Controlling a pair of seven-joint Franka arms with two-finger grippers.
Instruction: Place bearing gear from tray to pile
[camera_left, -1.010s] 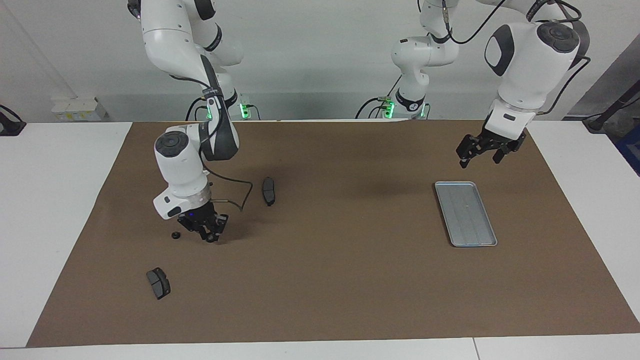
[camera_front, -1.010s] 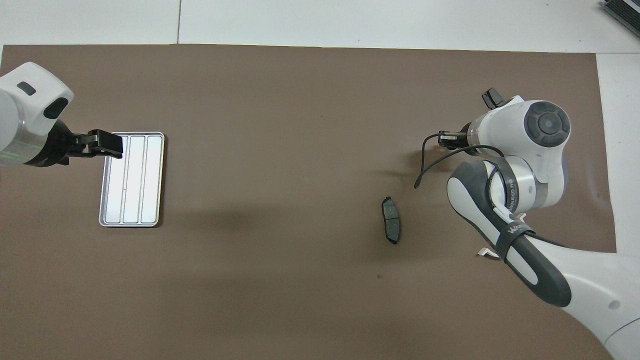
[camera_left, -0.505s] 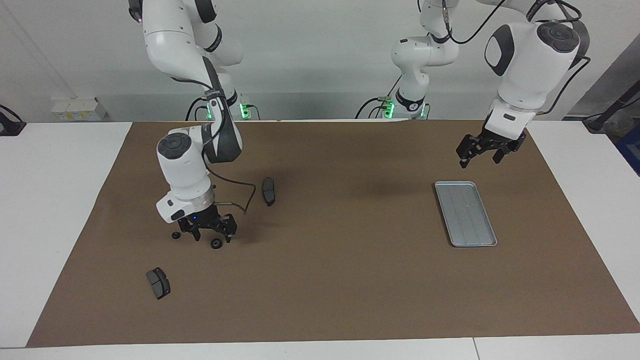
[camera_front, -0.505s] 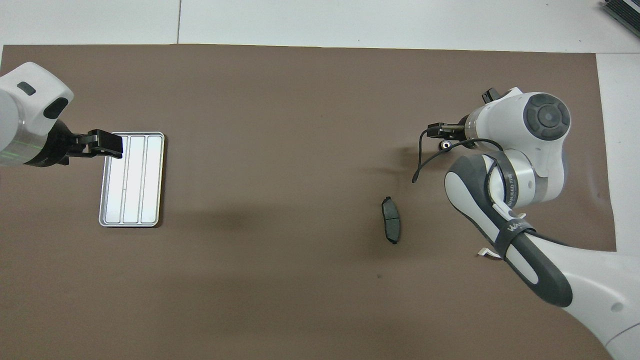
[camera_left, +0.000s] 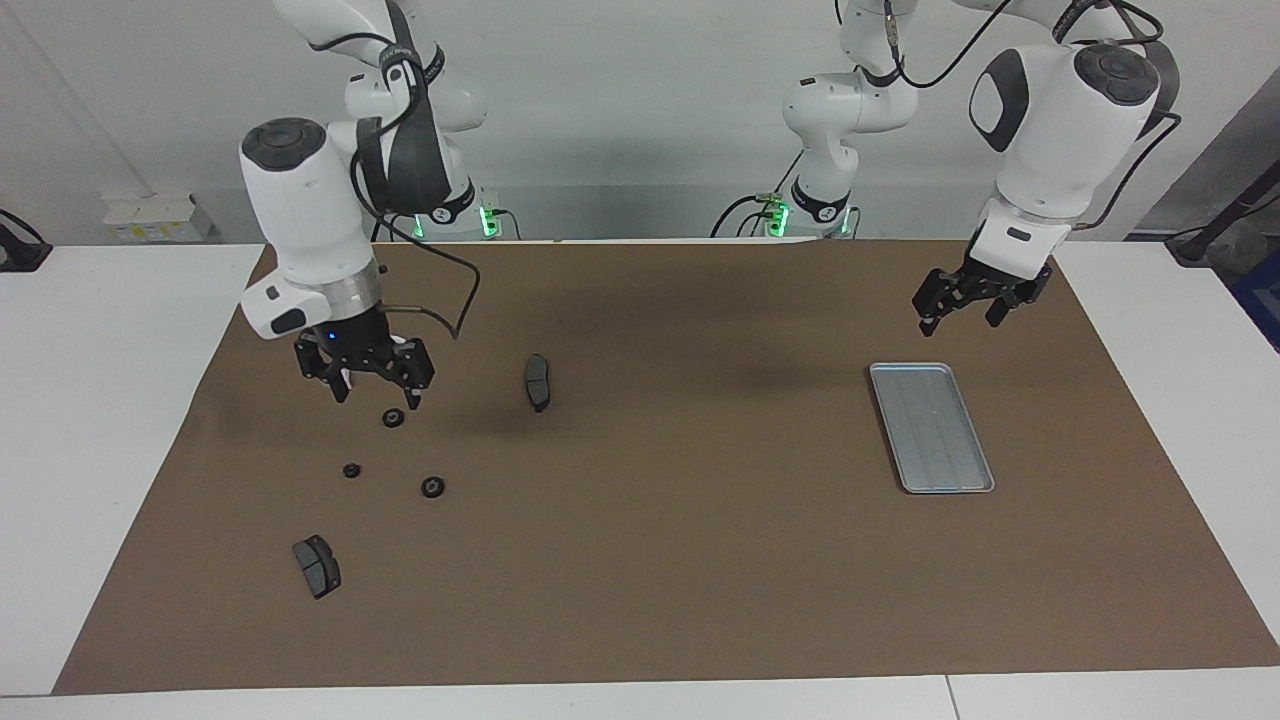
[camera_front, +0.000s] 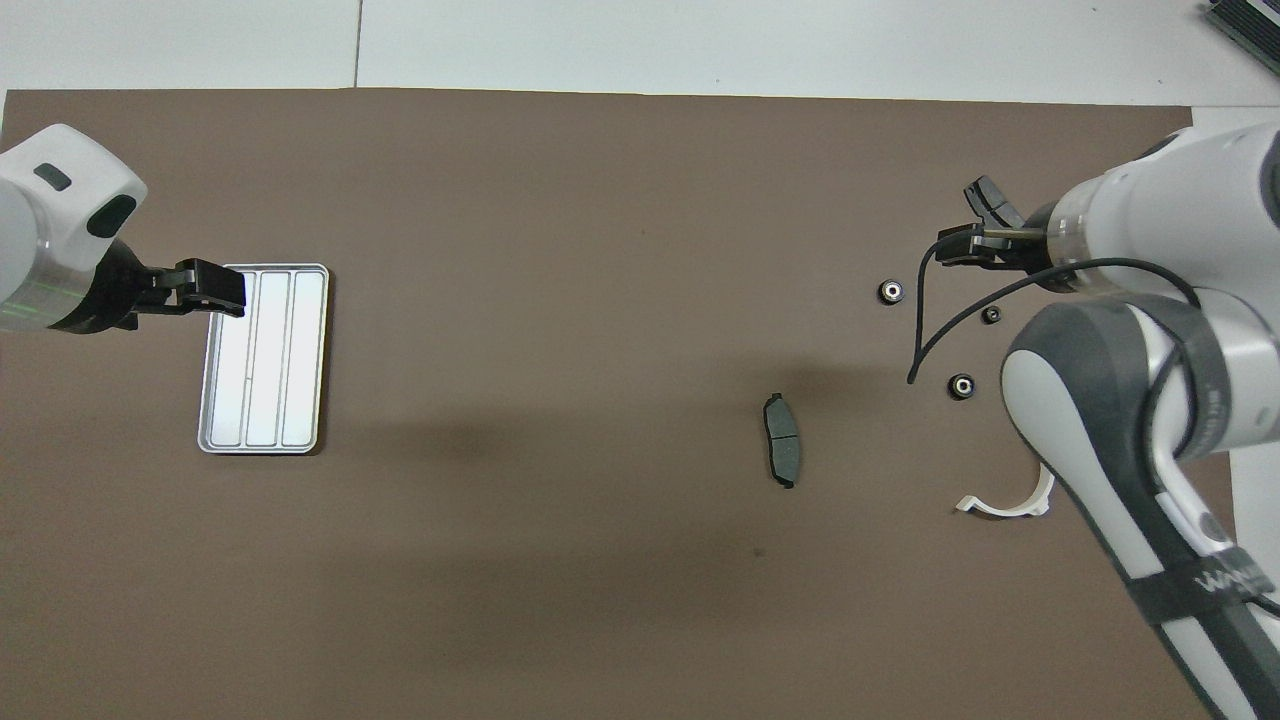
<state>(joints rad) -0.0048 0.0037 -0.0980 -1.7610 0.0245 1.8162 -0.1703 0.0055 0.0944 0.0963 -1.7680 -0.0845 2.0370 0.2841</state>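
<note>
The only legible writing was a band on the right arm's forearm, seen in the overhead view, which seemed to read "WANG"; it could not be read fully. The right gripper (camera_left: 372, 388) hung raised over the pile with its fingers spread and nothing between them. Below it on the brown mat (camera_left: 660, 560) lay three small bearing gears: one (camera_left: 393, 418) just under the fingertips, a smaller one (camera_left: 351, 470) and a third (camera_left: 432, 487) farther from the robots. A dark pad (camera_left: 538, 381) lay beside the gripper toward the left arm's end, another pad (camera_left: 316, 566) farther out. The white half-ring bracket (camera_front: 1005, 500) showed only in the overhead view, hidden by the gripper in the facing view. The left gripper (camera_left: 965, 306) waited, open and empty, over the mat just beside the tray (camera_left: 931, 428), which held nothing.
</note>
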